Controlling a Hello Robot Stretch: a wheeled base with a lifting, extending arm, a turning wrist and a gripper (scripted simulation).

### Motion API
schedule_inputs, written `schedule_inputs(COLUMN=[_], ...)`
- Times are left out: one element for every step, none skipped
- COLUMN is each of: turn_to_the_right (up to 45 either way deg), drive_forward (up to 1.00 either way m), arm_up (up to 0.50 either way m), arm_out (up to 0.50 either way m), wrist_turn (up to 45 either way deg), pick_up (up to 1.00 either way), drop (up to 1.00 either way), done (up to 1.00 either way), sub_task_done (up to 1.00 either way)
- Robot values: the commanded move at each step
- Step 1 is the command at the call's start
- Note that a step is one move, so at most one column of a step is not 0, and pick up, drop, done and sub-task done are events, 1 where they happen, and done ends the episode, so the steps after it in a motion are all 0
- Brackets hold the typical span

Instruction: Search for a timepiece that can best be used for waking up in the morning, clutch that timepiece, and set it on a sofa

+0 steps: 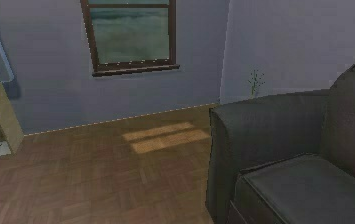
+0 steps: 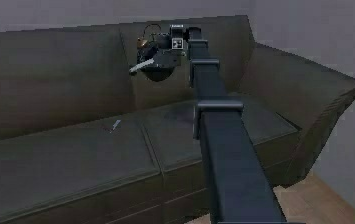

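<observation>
Hanging before the dark sofa (image 2: 65, 150), the pincer (image 2: 140, 63), its grip and any load impossible to tell.

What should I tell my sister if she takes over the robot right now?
The tool: at the arm's far end, in front of the sofa's backrest; cannot tell whether it holds anything.
Things: a small pale thing lies on the seat cushion, too small to name.
Done: the sofa is found, and the arm is stretched out over its seat.
Left: make sure the timepiece ends up resting on the sofa.
</observation>
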Motion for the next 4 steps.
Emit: schedule_inputs(turn_to_the_right=[0.0,0.0,0.0,0.0], drive_forward=[0.00,0.00,0.00,0.00], arm_up=[-0.20,-0.32,0.00,0.10], arm_out=[0.00,0.00,0.00,0.00], wrist_turn=[0.0,0.0,0.0,0.0], pick_up=[0.00,0.00,0.00,0.00], drop=[0.00,0.00,1.00,0.00], done=[0.00,0.00,0.00,0.00], sub_task_done=[0.00,0.00,0.00,0.00])
